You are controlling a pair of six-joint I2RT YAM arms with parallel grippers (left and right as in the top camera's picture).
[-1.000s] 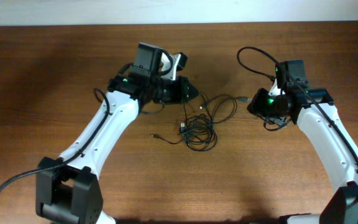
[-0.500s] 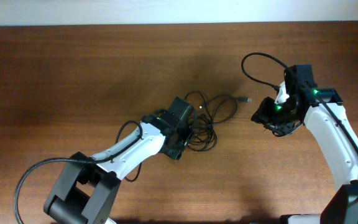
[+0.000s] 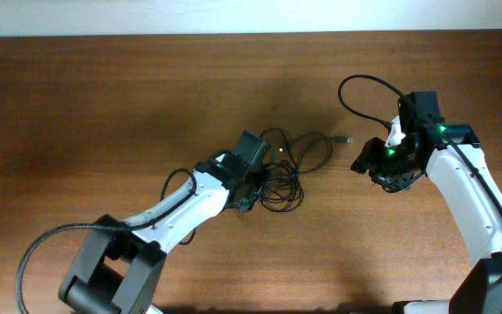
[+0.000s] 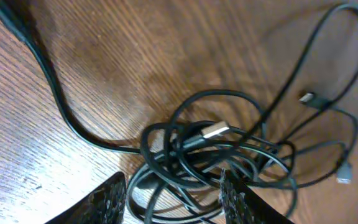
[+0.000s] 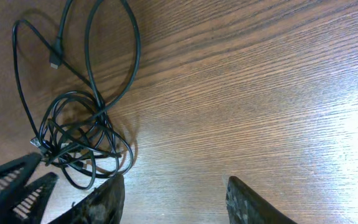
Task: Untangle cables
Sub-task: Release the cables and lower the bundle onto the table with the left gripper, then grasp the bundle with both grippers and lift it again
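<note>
A wooden bench (image 3: pixel 103 105) seen from above. Thin black cables (image 3: pixel 281 179) lie in 1 tangled heap near its middle, and 1 plug (image 3: pixel 344 139) trails out toward the right arm. The left gripper (image 4: pixel 171 190) sits at the heap's left edge, jaws half open. Loops lie between its fingers (image 4: pixel 107 199), unpinched. The right gripper (image 5: pixel 174 196) is open too, over bare wood and apart from the heap.

Up close, the left gripper (image 4: pixel 174 202) shows only its fingertips (image 4: pixel 107 199), cut by the bottom edge, like the lower loops of the cables (image 4: pixel 210 149). From above, its arm (image 3: pixel 207 187) hides it and the tangle's left side.
</note>
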